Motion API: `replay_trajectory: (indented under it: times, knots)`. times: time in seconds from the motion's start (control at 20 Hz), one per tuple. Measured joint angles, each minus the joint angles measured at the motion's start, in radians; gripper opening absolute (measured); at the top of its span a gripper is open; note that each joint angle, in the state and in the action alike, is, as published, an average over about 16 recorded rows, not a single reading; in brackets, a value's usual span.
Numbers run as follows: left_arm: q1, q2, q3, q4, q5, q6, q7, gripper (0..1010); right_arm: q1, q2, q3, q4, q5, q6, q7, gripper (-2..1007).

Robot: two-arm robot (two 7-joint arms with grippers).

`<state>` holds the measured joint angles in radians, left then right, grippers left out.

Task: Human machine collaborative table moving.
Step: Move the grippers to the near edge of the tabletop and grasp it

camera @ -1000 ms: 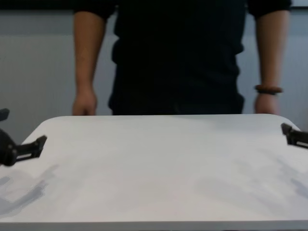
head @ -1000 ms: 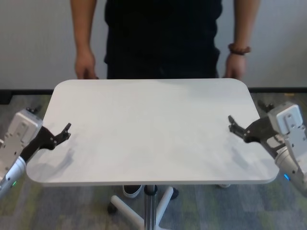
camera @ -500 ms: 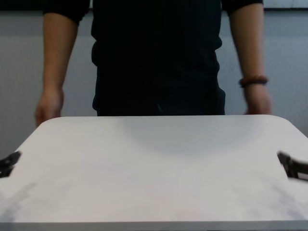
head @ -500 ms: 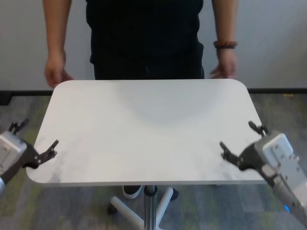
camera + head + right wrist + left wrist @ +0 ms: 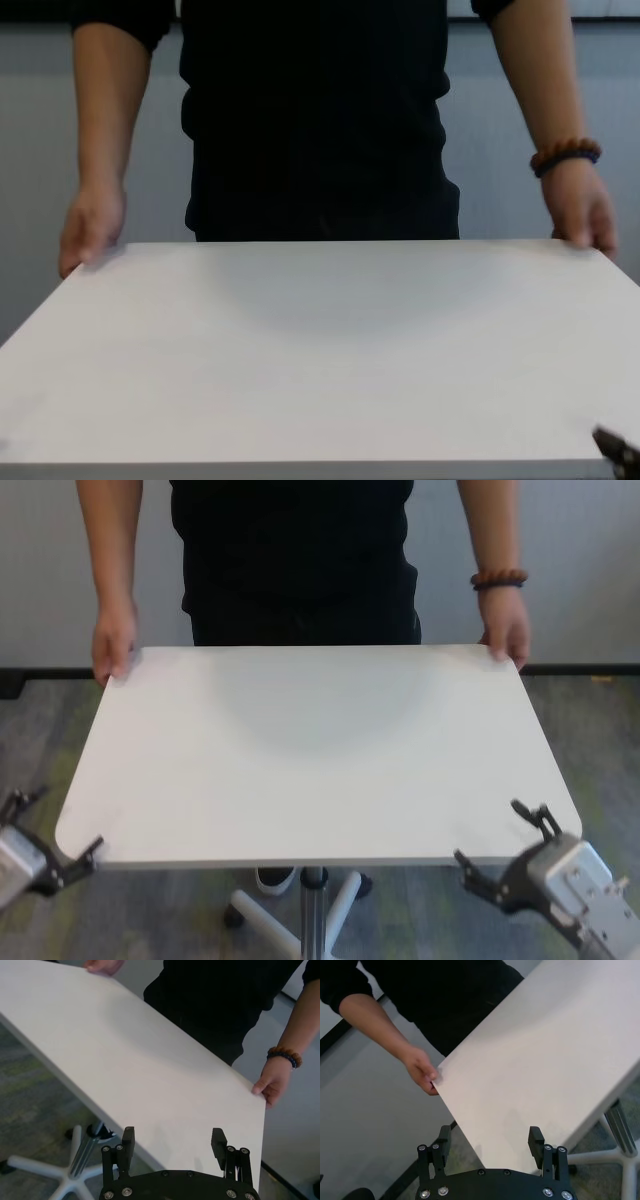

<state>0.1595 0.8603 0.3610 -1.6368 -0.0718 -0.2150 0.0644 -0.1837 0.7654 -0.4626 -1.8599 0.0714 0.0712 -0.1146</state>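
The table is a white rectangular top on a slim grey pole, filling the middle of the head view. The human, in a black shirt, stands at its far side with one hand on each far corner; the other hand wears a bead bracelet. My left gripper is open at the near left corner. My right gripper is open at the near right corner. In each wrist view the near table corner lies just ahead of the spread fingers, left gripper, right gripper. Contact cannot be made out.
Under the top, the pole meets a white star-shaped base on grey carpet. A shoe shows beside the base. A pale wall stands behind the human. One black fingertip of my right gripper peeks in at the chest view's lower right.
Both my grippers have drawn back from the table's sides to its near corners, staying open. The human's hands have come down onto the far corners.
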Motion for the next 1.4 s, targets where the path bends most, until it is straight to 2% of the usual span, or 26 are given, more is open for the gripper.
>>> replay_trajectory:
  times: [0.15,0.3,0.45,0.7,0.9,1.1,1.4]
  knots:
    - [0.025,0.01,0.003,-0.001,0.03,-0.012,0.001,1003,-0.027,0.012,-0.003,-0.015,-0.019,0.019,0.001,1005]
    - [0.041,0.012,0.009,-0.001,0.062,-0.025,0.006,1003,-0.035,0.015,-0.014,-0.019,-0.047,0.051,0.007,1005]
    - [0.051,0.007,0.017,0.0,0.101,-0.037,0.018,1003,-0.026,0.012,-0.033,-0.016,-0.088,0.094,0.014,1005]
    - [0.058,-0.014,0.031,0.005,0.181,-0.044,0.057,1003,0.008,-0.006,-0.075,0.002,-0.173,0.183,0.026,1005]
    - [0.063,-0.033,0.041,0.004,0.266,-0.039,0.107,1003,0.041,-0.024,-0.11,0.017,-0.246,0.25,0.031,1005]
    - [0.073,-0.049,0.052,-0.004,0.366,-0.024,0.161,1003,0.066,-0.039,-0.138,0.027,-0.316,0.304,0.029,1005]
    - [0.092,-0.063,0.072,-0.03,0.515,0.014,0.218,1003,0.087,-0.052,-0.161,0.032,-0.393,0.344,0.024,1005]
